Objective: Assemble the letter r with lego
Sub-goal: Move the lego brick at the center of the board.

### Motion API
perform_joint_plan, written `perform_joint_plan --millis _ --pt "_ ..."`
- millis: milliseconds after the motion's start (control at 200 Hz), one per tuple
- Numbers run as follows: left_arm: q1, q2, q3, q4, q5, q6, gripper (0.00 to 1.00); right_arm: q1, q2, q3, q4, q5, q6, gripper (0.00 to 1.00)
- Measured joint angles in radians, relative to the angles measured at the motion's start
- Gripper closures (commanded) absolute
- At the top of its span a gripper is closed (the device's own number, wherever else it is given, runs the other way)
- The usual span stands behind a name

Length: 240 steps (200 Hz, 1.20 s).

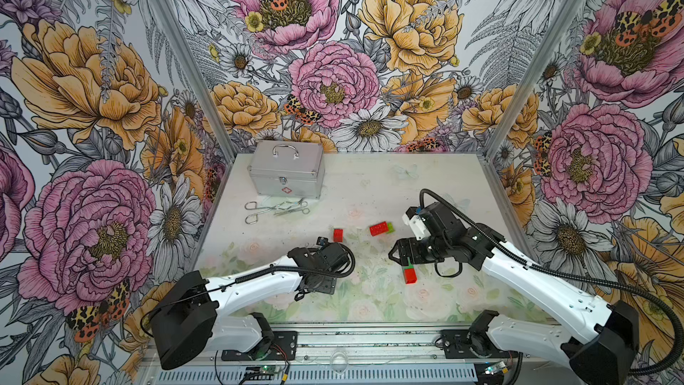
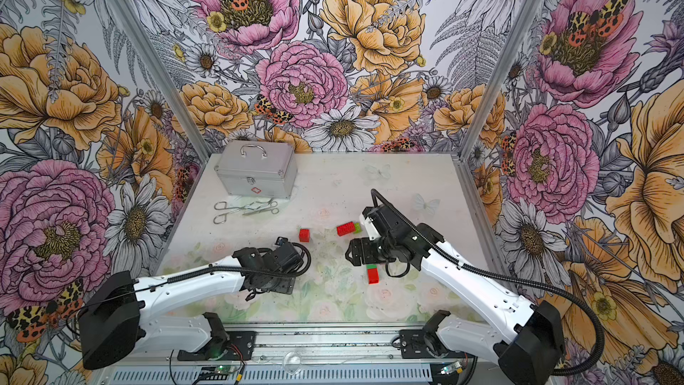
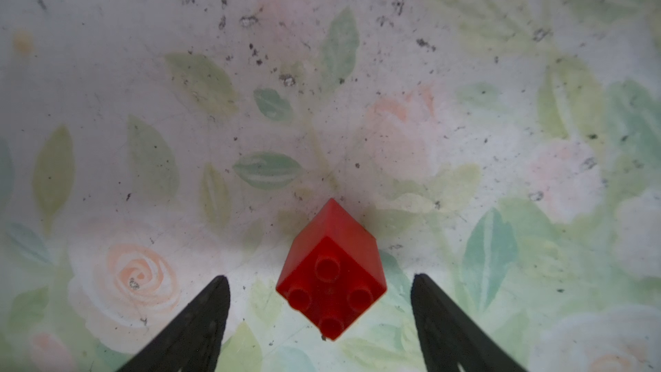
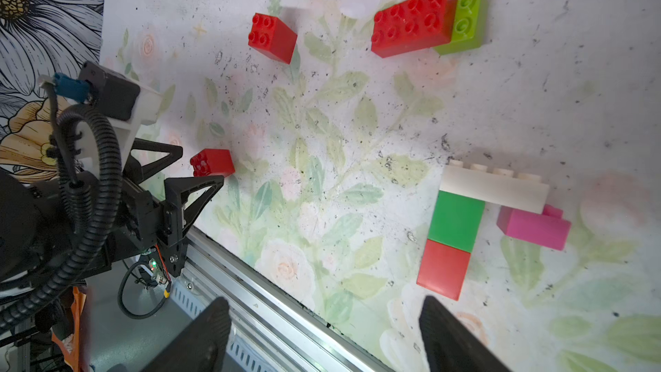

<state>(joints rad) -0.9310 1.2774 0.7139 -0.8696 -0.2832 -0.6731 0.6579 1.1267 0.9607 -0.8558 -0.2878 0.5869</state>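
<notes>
- The left gripper (image 3: 319, 278) is held apart around a small red brick (image 3: 331, 280), untouched on the desk (image 3: 107, 66).
- The right gripper (image 4: 323, 307) is spread apart and empty, near the joined white brick (image 4: 493, 187), green brick (image 4: 456, 221) and red end brick (image 4: 443, 268).
- A pink brick (image 4: 533, 229) is seen beneath the white brick's other end.
- A long red brick (image 4: 411, 21) is touched by a lime brick (image 4: 468, 23).

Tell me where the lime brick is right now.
In both top views the lime brick lies on the right arm's side, against the end of the long red brick, just beyond the right end effector.
</notes>
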Motion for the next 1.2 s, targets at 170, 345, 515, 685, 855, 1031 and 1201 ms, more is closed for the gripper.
perform_joint_plan --millis 170,345,515,685,855,1031,1201 --pt "0.0 0.003 -0.002 0.032 0.01 0.023 0.37 0.0 0.0 -0.023 0.001 -0.006 0.0 0.15" --pt "0.0 0.013 -0.016 0.06 0.028 0.035 0.5 0.0 0.0 -0.027 0.001 -0.006 0.0 0.15" --pt "-0.002 0.021 -0.02 0.071 0.037 0.039 0.55 0.0 0.0 -0.031 0.002 -0.006 0.0 0.15" --pt "-0.009 0.024 -0.021 0.077 0.037 0.029 0.57 0.0 0.0 -0.031 0.002 -0.005 0.001 0.15" --pt "-0.021 0.028 -0.02 0.087 0.032 -0.018 0.67 0.0 0.003 -0.031 0.002 -0.005 0.007 0.15" --pt "-0.021 0.06 -0.002 0.106 -0.005 -0.105 0.59 0.0 0.018 -0.031 0.002 -0.001 0.012 0.15" --pt "-0.014 0.126 0.045 0.141 -0.023 -0.143 0.43 0.0 0.02 -0.031 0.002 0.002 0.019 0.15"
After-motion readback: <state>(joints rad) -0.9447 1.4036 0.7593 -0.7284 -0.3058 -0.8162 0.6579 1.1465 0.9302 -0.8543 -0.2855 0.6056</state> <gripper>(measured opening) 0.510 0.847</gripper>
